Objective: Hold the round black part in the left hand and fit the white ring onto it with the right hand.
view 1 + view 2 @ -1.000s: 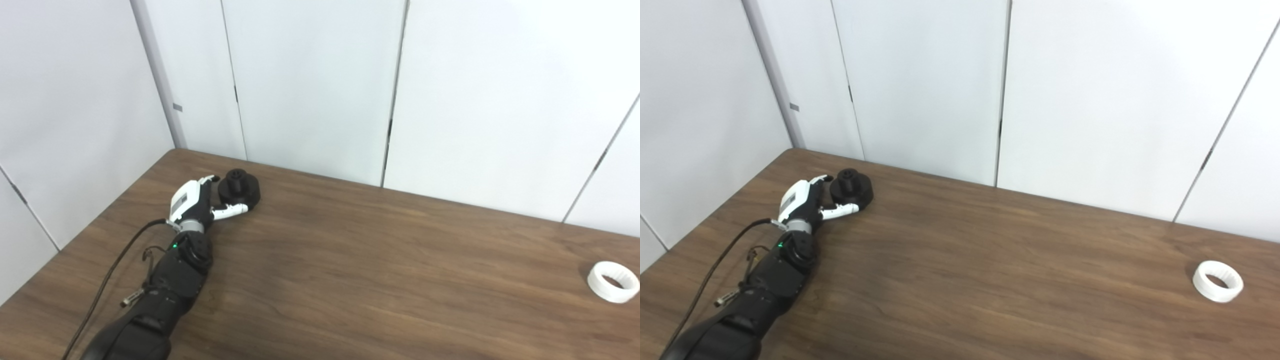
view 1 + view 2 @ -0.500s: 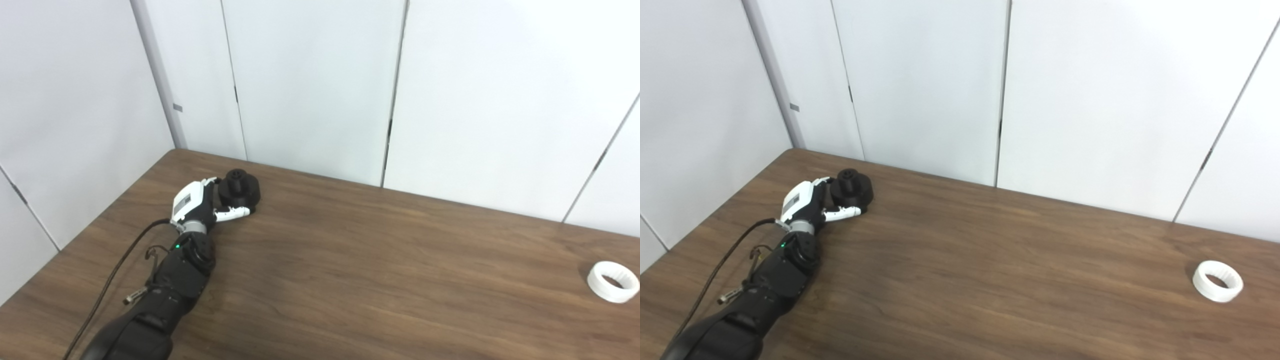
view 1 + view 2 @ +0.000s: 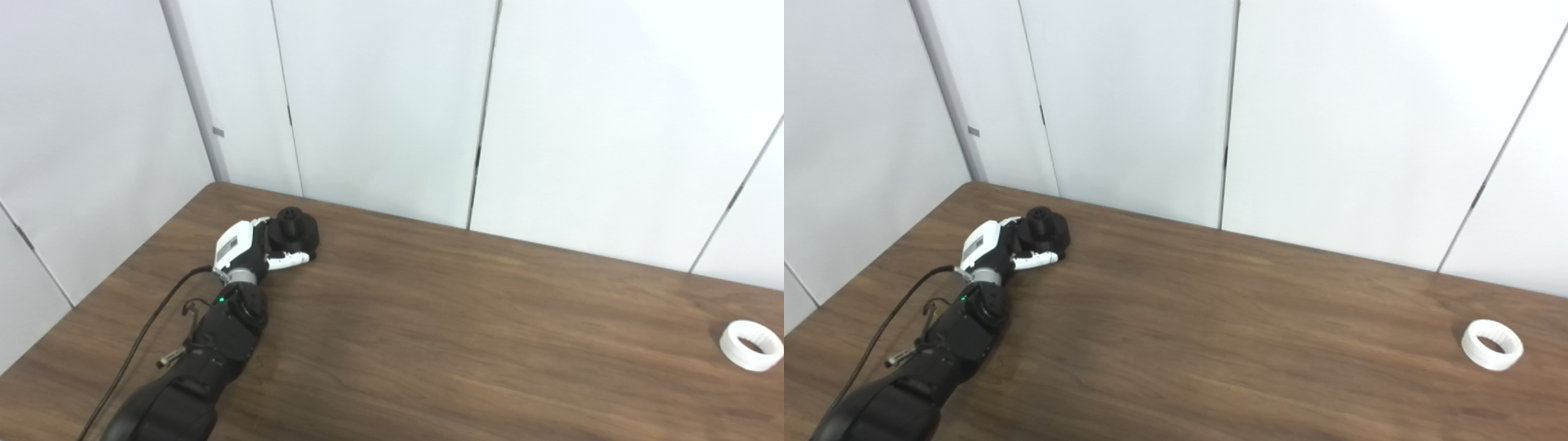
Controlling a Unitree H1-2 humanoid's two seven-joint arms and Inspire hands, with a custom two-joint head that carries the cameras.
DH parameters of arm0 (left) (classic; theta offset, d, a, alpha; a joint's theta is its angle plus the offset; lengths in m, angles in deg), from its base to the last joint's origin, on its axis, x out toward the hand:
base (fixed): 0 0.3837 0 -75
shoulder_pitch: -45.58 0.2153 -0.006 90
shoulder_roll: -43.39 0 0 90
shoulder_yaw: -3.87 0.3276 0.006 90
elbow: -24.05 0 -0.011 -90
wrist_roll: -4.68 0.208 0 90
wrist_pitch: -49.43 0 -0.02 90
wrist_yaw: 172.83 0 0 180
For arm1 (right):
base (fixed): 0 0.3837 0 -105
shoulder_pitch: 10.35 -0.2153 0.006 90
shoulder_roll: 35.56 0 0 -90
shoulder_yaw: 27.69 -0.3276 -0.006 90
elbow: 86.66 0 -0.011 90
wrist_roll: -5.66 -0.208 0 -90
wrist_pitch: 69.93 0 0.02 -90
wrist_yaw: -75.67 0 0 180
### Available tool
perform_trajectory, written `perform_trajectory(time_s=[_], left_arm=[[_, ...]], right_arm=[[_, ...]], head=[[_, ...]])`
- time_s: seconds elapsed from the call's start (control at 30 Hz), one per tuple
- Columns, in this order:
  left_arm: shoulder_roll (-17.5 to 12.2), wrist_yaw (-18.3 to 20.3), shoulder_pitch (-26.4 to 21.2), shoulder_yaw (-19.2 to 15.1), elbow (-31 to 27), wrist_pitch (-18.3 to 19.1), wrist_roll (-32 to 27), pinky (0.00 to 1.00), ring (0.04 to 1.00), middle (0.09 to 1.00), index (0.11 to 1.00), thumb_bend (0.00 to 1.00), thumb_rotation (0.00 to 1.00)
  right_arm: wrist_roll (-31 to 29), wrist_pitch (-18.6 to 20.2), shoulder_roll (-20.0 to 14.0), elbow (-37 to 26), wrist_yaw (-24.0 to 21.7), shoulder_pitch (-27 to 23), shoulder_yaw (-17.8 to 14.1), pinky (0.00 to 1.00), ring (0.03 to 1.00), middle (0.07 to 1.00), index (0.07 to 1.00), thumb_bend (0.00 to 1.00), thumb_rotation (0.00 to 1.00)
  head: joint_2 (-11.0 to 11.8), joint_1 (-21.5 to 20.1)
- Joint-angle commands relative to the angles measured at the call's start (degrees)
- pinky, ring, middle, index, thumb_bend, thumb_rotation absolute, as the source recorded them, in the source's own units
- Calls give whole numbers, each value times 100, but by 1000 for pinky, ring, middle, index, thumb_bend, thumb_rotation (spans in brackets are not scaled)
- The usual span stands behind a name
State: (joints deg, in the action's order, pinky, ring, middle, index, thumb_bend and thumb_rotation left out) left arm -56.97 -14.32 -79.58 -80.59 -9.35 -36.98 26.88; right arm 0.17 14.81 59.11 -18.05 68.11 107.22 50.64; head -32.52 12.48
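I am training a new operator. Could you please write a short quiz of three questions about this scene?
1. True or false: the white ring already sits on the round black part.
2. Which hand is at the round black part? A) left hand B) right hand
3. Fill in: the white ring lies on the ____, far from the black part.

Key: 1 false; the ring lies apart, near the table's right edge. 2 A; no right hand is in view. 3 table.
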Motion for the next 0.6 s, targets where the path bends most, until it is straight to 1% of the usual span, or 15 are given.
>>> perform_trajectory(time_s=[0.0, 0.13, 0.23, 0.37, 0.4, 0.57], left_arm=[[189, 173, -179, 58, 81, -35, -88, 1000, 981, 934, 840, 1000, 416], [220, 75, -235, 55, 201, -118, -107, 1000, 979, 934, 834, 1000, 404], [234, 61, -246, 75, 206, -148, -102, 1000, 978, 932, 839, 1000, 412], [251, 55, -287, 64, 287, -158, -128, 1000, 977, 929, 835, 1000, 418], [261, 36, -300, 47, 317, -167, -147, 1000, 974, 924, 829, 1000, 415], [293, -14, -303, -22, 318, -150, -207, 1000, 965, 907, 802, 1000, 404]], right_arm=[[-7, -119, -3, -244, 89, 11, -34, 1000, 983, 917, 925, 692, 1000], [9, -103, -2, -253, 98, 16, -32, 1000, 981, 917, 922, 684, 1000], [-14, -144, -1, -245, 95, 15, -16, 1000, 982, 919, 921, 668, 1000], [1, -104, 15, -270, 124, 17, -3, 1000, 979, 911, 920, 660, 1000], [4, -98, 13, -274, 123, 15, 0, 1000, 980, 915, 921, 676, 997], [29, -72, 6, -299, 129, 18, 6, 1000, 978, 914, 923, 683, 1000]], head=[[-7, 7], [-21, 2], [-22, -4], [-30, -7], [-30, -7], [-48, 12]])
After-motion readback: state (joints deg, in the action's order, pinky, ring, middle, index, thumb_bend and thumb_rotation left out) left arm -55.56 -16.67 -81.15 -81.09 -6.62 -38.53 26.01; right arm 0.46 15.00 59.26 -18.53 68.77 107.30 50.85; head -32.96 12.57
